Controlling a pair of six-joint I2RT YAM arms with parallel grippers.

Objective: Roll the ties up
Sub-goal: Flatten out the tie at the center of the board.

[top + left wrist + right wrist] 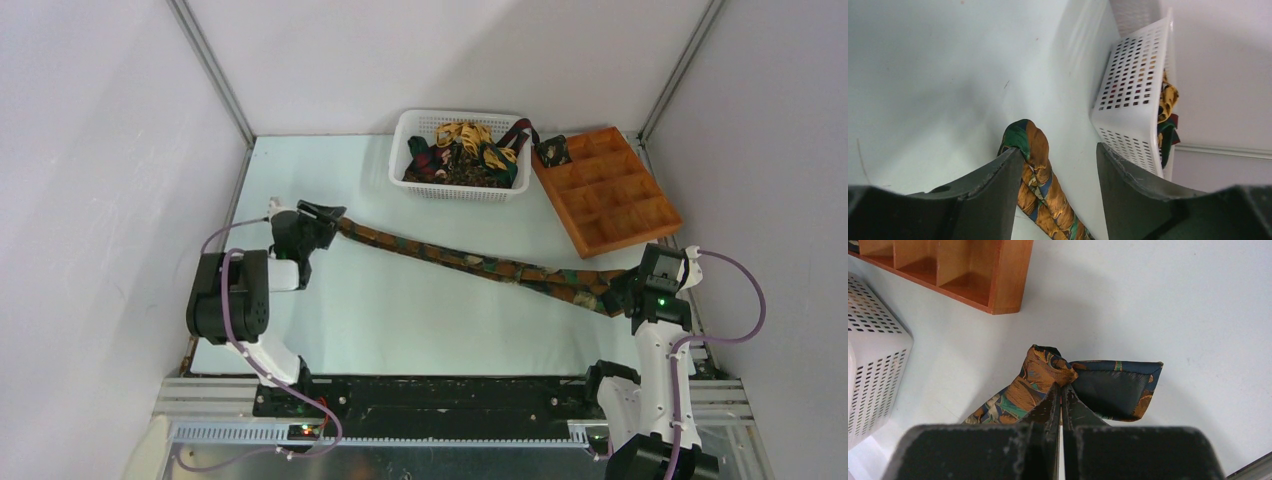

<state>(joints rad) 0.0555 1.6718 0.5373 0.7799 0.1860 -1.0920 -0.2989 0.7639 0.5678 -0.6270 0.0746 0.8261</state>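
— Where is the left arm?
— Elbow folded, left gripper (322, 213) pointing right, jaws parted.
— And the right?
— Upright at its side, right gripper (625, 292) bent low, jaws pinched on the tie (1038, 375).

Readable text, labels, brands, numbers, signs: none in any view. Tie (480, 264): woven pattern only, no lettering. Basket (460, 190): plain, unmarked. Tray (625, 220): plain, unmarked.
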